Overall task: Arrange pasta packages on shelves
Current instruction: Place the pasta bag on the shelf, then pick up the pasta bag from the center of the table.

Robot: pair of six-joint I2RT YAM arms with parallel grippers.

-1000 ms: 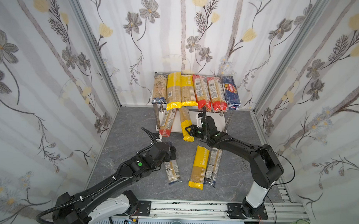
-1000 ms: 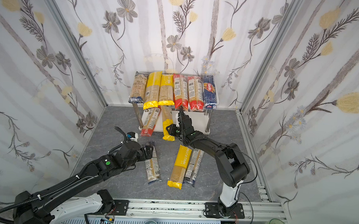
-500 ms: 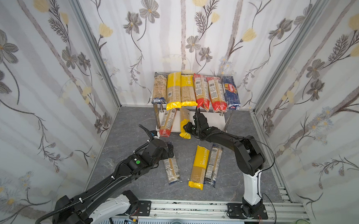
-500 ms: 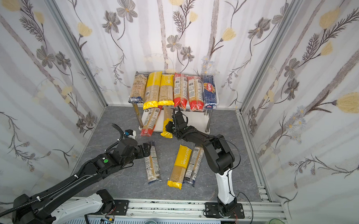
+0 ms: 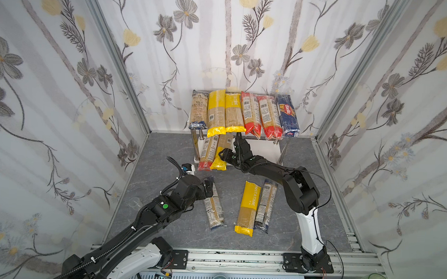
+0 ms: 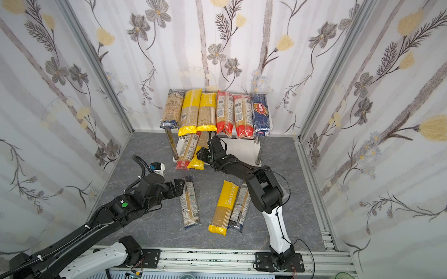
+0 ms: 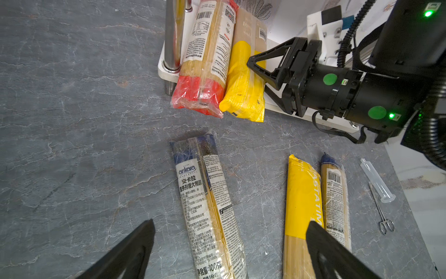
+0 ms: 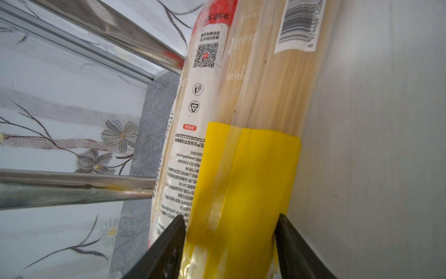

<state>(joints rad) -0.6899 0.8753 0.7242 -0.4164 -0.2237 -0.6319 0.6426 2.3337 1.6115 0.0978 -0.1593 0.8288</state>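
— Pasta packages (image 5: 234,112): where are they all at this point?

— Six lie side by side on the top board of the shelves (image 5: 195,146). Two are on the lower board (image 5: 265,150): a red-ended pack (image 5: 208,152) next to the leg, and the yellow-ended pack (image 8: 241,181) touching it. Three more lie on the floor (image 5: 165,153).

— What is different from a second ago?

— Back then the yellow-ended pack slants out in front of the rack, pinched tight. Now it lies along the lower board beside the red one, its yellow end sticking out over the front edge. The right gripper (image 8: 230,217) has its jaws partly apart, one on each side of that end. They sit close to the wrapper, but as far as I can see they no longer squeeze it.

— So it has let go?

— I judge so. The pack seems to rest on the board by itself.

— And the other arm?

— The left gripper (image 7: 230,222) hangs over the blue-ended pack (image 7: 205,193) on the floor, jaws spread as wide as they go, holding nothing.

— What does this mean for the job?

— Eight packs look shelved. The right arm should back out straight, since the overhanging end could be dragged off. The bare stretch of lower board beside the pair looks to have room for the three floor packs.
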